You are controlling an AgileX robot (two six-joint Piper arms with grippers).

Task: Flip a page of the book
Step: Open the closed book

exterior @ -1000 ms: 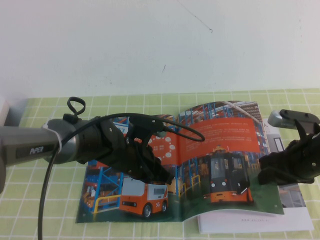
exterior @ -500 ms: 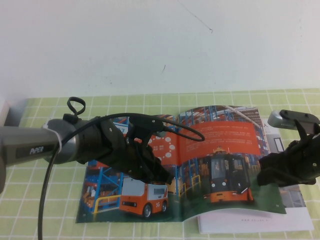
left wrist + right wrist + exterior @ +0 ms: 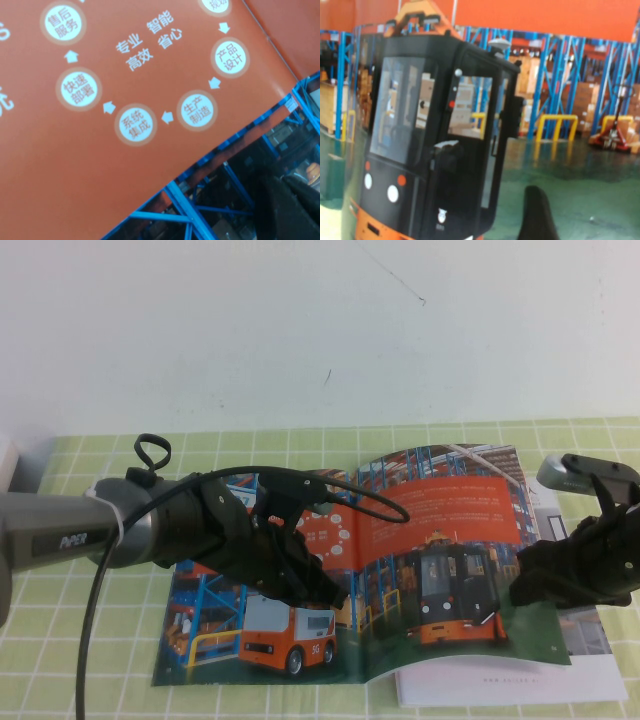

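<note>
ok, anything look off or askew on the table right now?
The book isn't flat: its right page bows up off the white booklet beneath. The left gripper rests on the left leaf; the right gripper sits at the page's outer edge. Nothing looks damaged.

Glossy right-hand page [image 3: 450, 540] with blue racks and orange-black forklift: outer edge slightly higher than half a second earlier. Right gripper [image 3: 535, 580]: shifted slightly towards that edge, black fingers wider apart.
</note>
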